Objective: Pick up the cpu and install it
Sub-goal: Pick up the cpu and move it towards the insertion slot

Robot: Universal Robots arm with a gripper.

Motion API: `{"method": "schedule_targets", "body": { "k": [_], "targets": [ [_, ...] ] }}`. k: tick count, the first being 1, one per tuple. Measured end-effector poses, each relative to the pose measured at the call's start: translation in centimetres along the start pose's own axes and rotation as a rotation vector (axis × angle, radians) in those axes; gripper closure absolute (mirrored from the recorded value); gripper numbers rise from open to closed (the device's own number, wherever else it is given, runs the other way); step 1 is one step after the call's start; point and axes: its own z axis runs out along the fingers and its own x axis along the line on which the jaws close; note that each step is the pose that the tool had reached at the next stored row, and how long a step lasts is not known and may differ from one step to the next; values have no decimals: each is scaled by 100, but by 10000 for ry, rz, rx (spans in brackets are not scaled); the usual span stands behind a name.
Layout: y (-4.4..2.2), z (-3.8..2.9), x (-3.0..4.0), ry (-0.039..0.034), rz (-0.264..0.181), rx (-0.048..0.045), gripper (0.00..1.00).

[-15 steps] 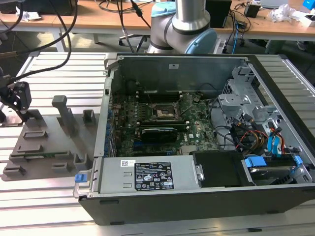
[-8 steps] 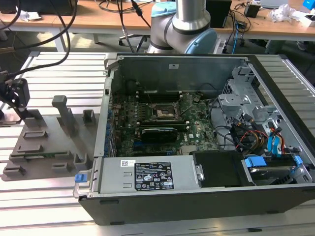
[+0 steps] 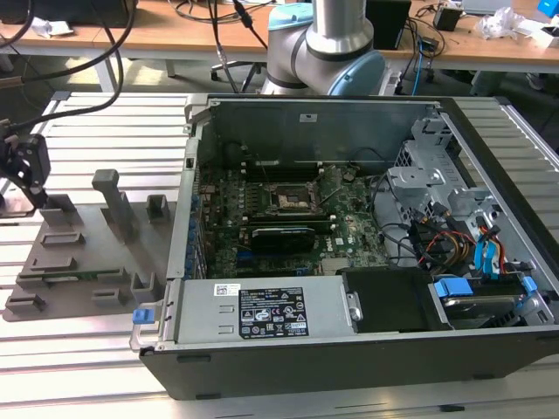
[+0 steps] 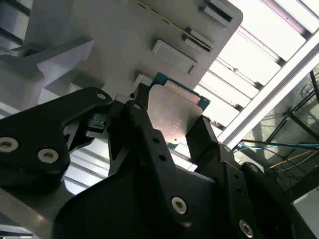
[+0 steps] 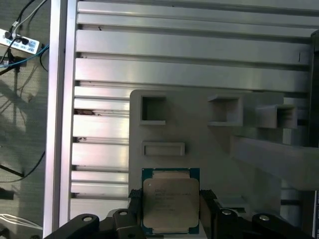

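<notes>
The cpu is a small square chip with a silvery-grey metal top on a green board. It sits between my gripper's two black fingers, which press on its opposite sides. In the second wrist view the cpu is clamped the same way by the gripper, just over the grey parts tray. In the exterior view the gripper hangs over the tray's end at the exterior view's left. The black-framed motherboard socket lies inside the open computer case, well off to the exterior view's right.
The grey tray has raised blocks and square pockets around the gripper. A long black expansion card lies just in front of the socket. Drive cages and coloured cables fill the case's right end. The arm's base stands behind the case.
</notes>
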Motion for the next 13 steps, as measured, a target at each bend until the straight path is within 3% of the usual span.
{"method": "schedule_targets", "body": {
  "k": [13],
  "targets": [
    [-2, -132, -5, 10, 0, 8, 45]
  ]
}}
